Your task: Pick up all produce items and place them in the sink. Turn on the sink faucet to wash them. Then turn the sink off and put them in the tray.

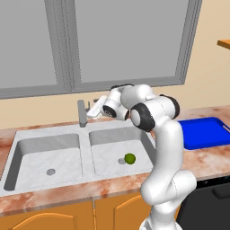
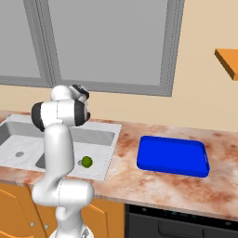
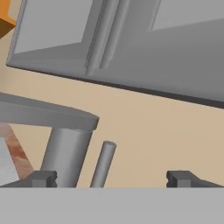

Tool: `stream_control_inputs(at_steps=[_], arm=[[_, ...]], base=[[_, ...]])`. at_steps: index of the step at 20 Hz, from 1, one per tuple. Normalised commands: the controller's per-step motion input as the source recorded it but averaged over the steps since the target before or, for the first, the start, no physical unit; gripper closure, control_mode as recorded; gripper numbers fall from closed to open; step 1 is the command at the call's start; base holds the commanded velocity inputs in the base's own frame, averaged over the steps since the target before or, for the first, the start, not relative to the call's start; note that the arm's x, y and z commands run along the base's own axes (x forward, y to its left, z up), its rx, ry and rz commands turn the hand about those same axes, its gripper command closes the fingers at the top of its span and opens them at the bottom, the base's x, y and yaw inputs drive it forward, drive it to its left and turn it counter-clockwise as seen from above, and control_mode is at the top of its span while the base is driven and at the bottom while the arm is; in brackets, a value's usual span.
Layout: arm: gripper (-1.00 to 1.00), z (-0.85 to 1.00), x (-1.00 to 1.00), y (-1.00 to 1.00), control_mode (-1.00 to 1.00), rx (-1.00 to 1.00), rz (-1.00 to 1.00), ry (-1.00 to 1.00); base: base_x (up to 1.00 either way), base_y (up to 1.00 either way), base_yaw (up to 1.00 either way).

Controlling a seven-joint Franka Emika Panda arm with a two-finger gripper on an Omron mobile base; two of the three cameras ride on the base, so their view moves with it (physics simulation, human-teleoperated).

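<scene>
A small yellow-green fruit (image 1: 130, 158) (image 2: 87, 161) lies in the right bowl of the pale marbled sink (image 1: 86, 150) (image 2: 109, 148), beside the drain. The grey faucet (image 1: 81, 113) stands behind the divider between the bowls. My gripper (image 1: 91, 107) hovers just right of the faucet's top, open and holding nothing. In the hand view the faucet post (image 3: 65, 153) and its thin lever (image 3: 103, 164) stand close ahead, between my gripper's (image 3: 113, 179) spread fingertips (image 3: 42, 178). The blue tray (image 1: 202, 132) (image 2: 172, 155) rests on the counter right of the sink.
A grey-framed window (image 1: 121, 40) runs along the wall behind the sink. An orange shelf (image 2: 228, 60) juts out at the upper right. The left bowl (image 1: 47, 157) holds nothing but its drain. A dark appliance (image 2: 186, 223) sits under the counter.
</scene>
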Motion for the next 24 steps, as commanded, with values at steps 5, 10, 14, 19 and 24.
stream_control_inputs(at_steps=[5, 10, 14, 19, 24], arm=[[-1.0, 0.0, 0.15, 0.0, -1.0, 0.0, -0.05, 0.0], [-1.0, 0.0, 0.21, 0.05, -1.0, 0.0, -0.01, 0.0], [-1.0, 0.0, 0.22, 0.07, -1.0, 0.0, 0.01, 0.0], [-1.0, 0.0, 0.22, 0.05, -1.0, 0.0, 0.0, 0.0], [-1.0, -0.05, 0.24, 0.23, -1.0, 0.0, 0.0, 0.0]], base=[[0.0, 0.0, 0.0], [0.0, 0.0, 0.0], [0.0, 0.0, 0.0], [0.0, 0.0, 0.0], [0.0, 0.0, 0.0]])
